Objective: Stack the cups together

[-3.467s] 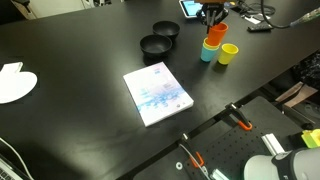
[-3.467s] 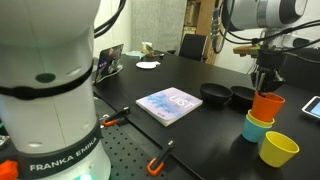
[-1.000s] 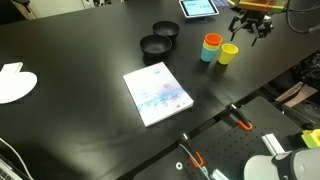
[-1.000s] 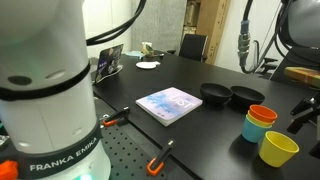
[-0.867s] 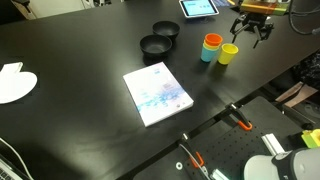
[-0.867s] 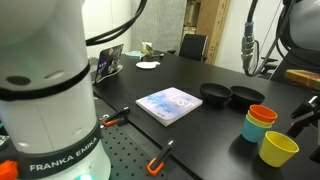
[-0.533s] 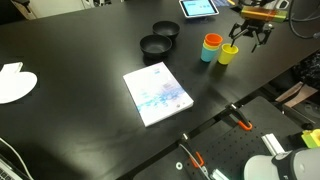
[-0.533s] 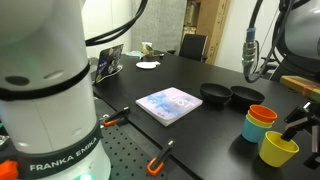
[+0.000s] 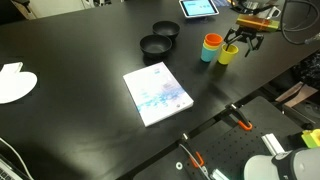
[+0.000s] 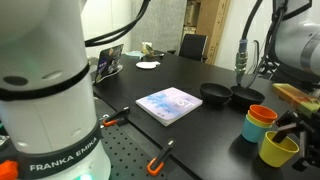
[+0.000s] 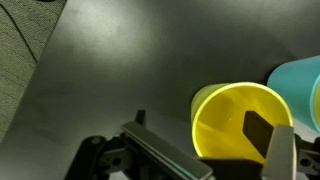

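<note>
A yellow cup [image 9: 228, 53] [image 10: 279, 149] stands upright on the black table [image 9: 90, 50]. Right beside it an orange cup [image 9: 212, 41] [image 10: 264, 113] sits nested in a teal-blue cup [image 9: 207, 54] [image 10: 256, 129]. My gripper [image 9: 242, 45] [image 10: 298, 131] is open and low over the yellow cup. In the wrist view the yellow cup [image 11: 238, 118] fills the lower right, with one finger [image 11: 266, 134] inside its mouth and the other finger [image 11: 160, 155] outside its wall. The rim of the teal-blue cup [image 11: 300, 82] shows at the right edge. Nothing is gripped.
A light blue book [image 9: 157, 93] [image 10: 170, 103] lies mid-table. Two black bowls [image 9: 155, 45] [image 9: 166, 30] sit behind it, near a tablet [image 9: 197, 8]. A white object [image 9: 14, 82] lies far off at the table edge. Orange-handled clamps [image 9: 240, 122] sit along the near edge.
The gripper left the orange cup nested in the teal-blue one, swung out past the yellow cup, then came down and in over the yellow cup's rim. It has opened.
</note>
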Controlling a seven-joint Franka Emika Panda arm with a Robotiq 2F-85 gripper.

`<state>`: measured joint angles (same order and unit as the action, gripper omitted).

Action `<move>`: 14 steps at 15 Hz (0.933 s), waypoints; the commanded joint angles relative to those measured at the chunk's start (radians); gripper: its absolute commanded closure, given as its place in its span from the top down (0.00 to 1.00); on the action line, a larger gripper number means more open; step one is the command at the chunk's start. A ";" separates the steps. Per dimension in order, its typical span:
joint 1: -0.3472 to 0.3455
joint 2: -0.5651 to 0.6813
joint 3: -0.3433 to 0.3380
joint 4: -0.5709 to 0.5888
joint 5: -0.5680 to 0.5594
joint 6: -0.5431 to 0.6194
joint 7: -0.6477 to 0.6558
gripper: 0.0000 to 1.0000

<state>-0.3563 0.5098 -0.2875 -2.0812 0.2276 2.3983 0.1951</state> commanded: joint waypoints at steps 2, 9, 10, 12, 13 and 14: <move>-0.014 0.019 0.012 0.001 0.023 0.061 -0.015 0.66; 0.000 0.040 -0.004 0.012 0.015 0.072 0.040 0.12; 0.000 0.042 -0.005 0.013 0.014 0.067 0.050 0.05; 0.010 0.042 -0.015 0.013 0.006 0.074 0.082 0.00; 0.019 0.041 -0.024 0.015 -0.003 0.074 0.106 0.00; 0.030 0.043 -0.038 0.025 -0.008 0.080 0.147 0.02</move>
<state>-0.3552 0.5440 -0.2932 -2.0732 0.2315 2.4576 0.2599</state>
